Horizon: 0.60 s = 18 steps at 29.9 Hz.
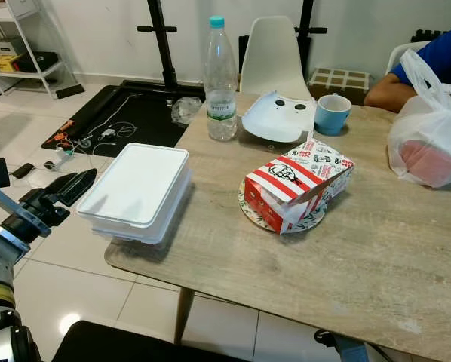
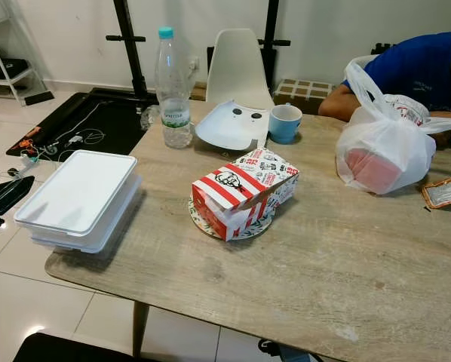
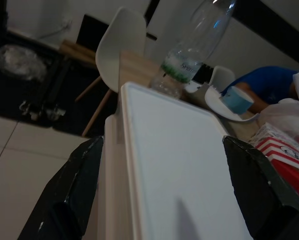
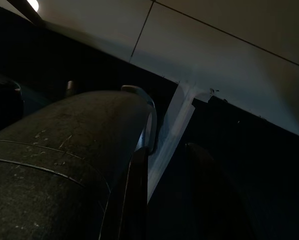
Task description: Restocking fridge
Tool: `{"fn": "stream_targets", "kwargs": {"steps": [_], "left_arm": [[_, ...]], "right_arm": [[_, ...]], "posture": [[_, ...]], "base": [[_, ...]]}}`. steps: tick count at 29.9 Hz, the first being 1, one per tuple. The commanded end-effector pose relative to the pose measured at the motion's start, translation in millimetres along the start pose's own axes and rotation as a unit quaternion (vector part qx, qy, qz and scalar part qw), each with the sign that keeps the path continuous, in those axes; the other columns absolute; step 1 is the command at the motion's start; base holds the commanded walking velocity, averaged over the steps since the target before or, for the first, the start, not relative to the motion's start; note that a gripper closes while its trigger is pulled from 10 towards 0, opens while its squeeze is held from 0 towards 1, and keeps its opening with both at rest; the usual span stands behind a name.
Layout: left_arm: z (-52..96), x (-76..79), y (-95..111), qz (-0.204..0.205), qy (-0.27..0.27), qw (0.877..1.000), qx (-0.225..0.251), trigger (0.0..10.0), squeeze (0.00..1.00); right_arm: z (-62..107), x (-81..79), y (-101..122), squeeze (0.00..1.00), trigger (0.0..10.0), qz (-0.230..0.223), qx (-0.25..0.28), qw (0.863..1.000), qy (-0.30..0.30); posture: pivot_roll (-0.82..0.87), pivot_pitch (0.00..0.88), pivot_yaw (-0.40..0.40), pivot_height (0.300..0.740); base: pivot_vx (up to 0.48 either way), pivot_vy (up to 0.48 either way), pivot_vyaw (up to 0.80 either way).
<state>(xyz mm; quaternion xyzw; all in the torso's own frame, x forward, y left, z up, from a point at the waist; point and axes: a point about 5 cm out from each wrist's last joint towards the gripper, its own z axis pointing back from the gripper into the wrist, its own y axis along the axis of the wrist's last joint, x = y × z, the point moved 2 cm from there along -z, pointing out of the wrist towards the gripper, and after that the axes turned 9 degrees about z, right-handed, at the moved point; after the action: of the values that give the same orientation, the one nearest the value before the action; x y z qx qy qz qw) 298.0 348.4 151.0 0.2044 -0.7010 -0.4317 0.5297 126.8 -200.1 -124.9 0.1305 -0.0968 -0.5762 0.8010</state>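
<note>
The left end effector [image 1: 73,185] hangs just beside the wood-grain counter [image 1: 376,256], its two black fingers [image 3: 72,195] spread wide just short of a stack of smooth white plastic boxes [image 1: 139,190] at the counter's near-left corner, not clamped on it. Farther along stand a clear plastic water bottle [image 1: 220,79], a red-and-white striped cardboard carton [image 1: 297,183] on a round patterned plate [image 1: 250,207], a blue mug [image 1: 332,113] and a crinkled white plastic bag [image 1: 429,136]. The right end effector [image 4: 164,195] hangs idle in shade over pale floor tiles, fingers slightly parted.
</note>
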Motion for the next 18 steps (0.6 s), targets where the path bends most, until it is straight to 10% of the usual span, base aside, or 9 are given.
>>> {"fn": "stream_targets", "kwargs": {"steps": [1, 15, 16, 17, 18], "left_arm": [[5.4, -3.7, 9, -0.009, 0.022, 1.000, -0.013, 10.0, 0.00], [4.5, -10.1, -4, 0.013, 0.051, 0.996, -0.070, 10.0, 0.00], [4.4, -9.9, -5, 0.015, 0.050, 0.996, -0.075, 8.3, 0.00], [4.0, -9.3, -5, 0.018, 0.047, 0.996, -0.078, 0.0, 0.00], [3.6, -8.5, -6, 0.020, 0.043, 0.996, -0.082, 0.0, 0.00]], "right_arm": [[-0.5, -2.3, -1, 0.00, 10.0, 0.002, -0.002, 1.000, 0.000], [-0.6, -2.6, -2, 0.00, 10.0, 0.004, -0.005, 1.000, -0.001], [-0.6, -2.6, -2, 0.00, 10.0, 0.005, -0.005, 1.000, -0.001], [-0.5, -2.7, -2, 0.00, 10.0, 0.005, -0.005, 1.000, -0.001], [-0.5, -2.7, -3, 0.00, 10.0, 0.006, -0.006, 1.000, -0.001]], "posture": [[-0.06, 0.000, 0.035, 0.740], [-0.06, 0.000, 0.035, 0.740], [-0.06, 0.000, 0.035, 0.740], [-0.06, 0.000, 0.035, 0.740], [-0.06, 0.000, 0.035, 0.740]], "base": [[0.000, 0.000, 0.00], [0.000, 0.000, 0.00], [0.000, 0.000, 0.00], [0.000, 0.000, 0.00], [0.000, 0.000, 0.00]]}}
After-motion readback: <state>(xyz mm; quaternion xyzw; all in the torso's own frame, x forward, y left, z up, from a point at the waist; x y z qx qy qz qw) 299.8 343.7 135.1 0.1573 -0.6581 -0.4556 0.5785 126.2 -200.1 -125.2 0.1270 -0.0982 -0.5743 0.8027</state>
